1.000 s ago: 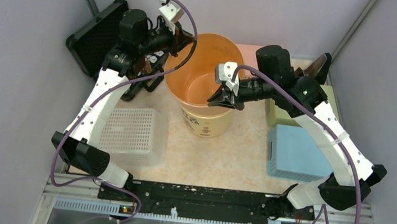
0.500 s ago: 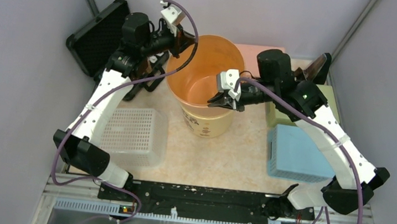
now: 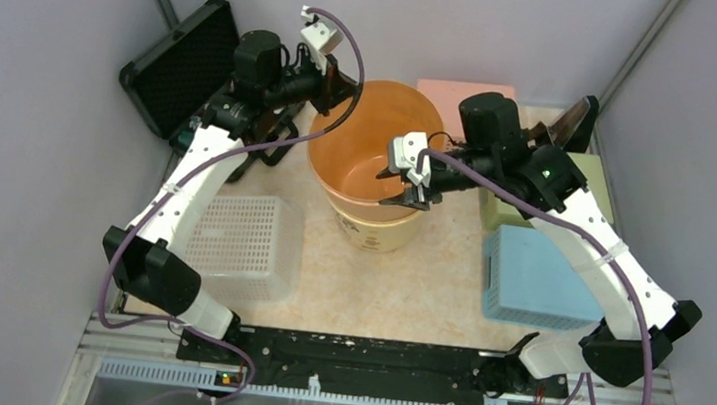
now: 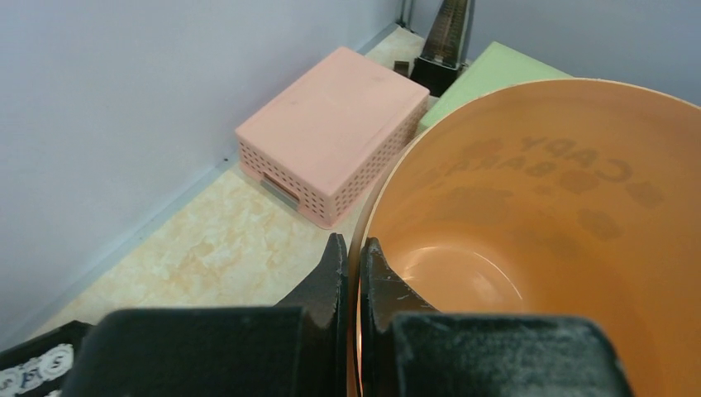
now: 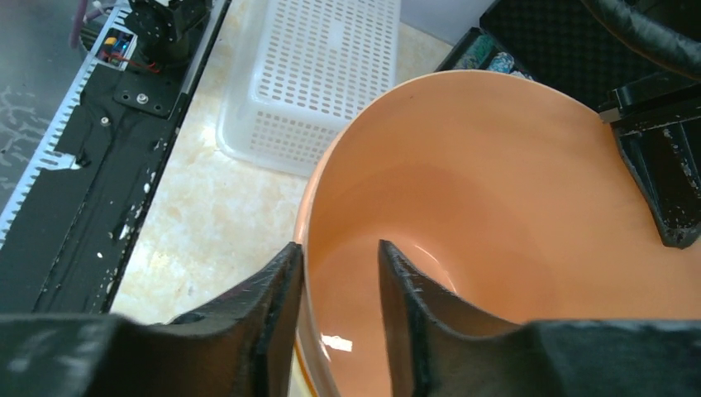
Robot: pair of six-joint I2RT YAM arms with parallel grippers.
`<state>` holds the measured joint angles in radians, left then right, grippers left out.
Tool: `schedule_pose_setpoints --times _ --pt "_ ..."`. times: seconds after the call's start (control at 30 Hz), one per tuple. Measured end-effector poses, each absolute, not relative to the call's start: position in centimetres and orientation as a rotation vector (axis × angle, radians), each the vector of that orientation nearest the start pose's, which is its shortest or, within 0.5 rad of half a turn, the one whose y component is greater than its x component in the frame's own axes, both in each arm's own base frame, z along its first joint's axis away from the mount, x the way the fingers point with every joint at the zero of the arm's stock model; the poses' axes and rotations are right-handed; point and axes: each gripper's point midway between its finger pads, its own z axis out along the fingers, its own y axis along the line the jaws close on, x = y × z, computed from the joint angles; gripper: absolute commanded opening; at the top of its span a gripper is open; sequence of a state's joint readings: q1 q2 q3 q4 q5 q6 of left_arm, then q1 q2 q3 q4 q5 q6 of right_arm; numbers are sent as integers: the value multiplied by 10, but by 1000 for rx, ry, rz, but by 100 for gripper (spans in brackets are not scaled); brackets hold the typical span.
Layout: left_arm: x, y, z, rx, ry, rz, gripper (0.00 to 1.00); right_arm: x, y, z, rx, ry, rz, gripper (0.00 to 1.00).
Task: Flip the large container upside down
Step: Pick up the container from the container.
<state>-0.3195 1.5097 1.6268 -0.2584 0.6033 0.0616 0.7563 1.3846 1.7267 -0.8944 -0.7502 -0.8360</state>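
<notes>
Orange container [image 3: 366,143] rim: pinch from left hand [image 4: 353,252], right hand [image 5: 340,252] astride.

Seen from overhead: the fixed top camera, above and behind both arm bases, looks steeply down on the whole table [image 3: 377,275], far enough back to frame both arms. The left wrist camera sits close behind the left jaws, looking along them over the rim of the orange container [image 4: 537,215] toward the pink box [image 4: 331,124] beyond the jaws. The right wrist camera, equally near, peers down past the right jaws into the same container, with the white basket [image 5: 322,74] ahead of them. All three views share the container's open mouth; the right wrist view also catches the left jaws at the far rim
</notes>
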Motion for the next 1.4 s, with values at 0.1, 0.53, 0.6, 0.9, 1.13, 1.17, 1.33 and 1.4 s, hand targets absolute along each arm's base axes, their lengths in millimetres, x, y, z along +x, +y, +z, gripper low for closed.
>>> schedule_pose_setpoints --times 0.1,0.53,0.6,0.9,1.13,1.17,1.33,1.4 --pt "395 -240 387 770 1581 -731 0 194 315 367 -1744 1085 730 58" --pt "385 -247 371 784 1639 -772 0 187 314 334 -1854 1113 673 70" --pt "382 -249 369 787 1651 -793 0 185 313 317 -1892 1151 657 70" --pt "378 -254 366 796 1658 -812 0 189 307 302 -1908 1240 580 31" --pt "371 -264 370 835 1622 -847 2 173 310 289 -1981 1246 597 0" --pt "371 -264 370 833 1625 -846 9 174 311 290 -1983 1246 592 0" --pt "374 -260 370 813 1635 -835 43 177 314 293 -1993 1259 583 0" --pt "376 -257 373 793 1642 -831 65 185 316 298 -1980 1258 551 0"
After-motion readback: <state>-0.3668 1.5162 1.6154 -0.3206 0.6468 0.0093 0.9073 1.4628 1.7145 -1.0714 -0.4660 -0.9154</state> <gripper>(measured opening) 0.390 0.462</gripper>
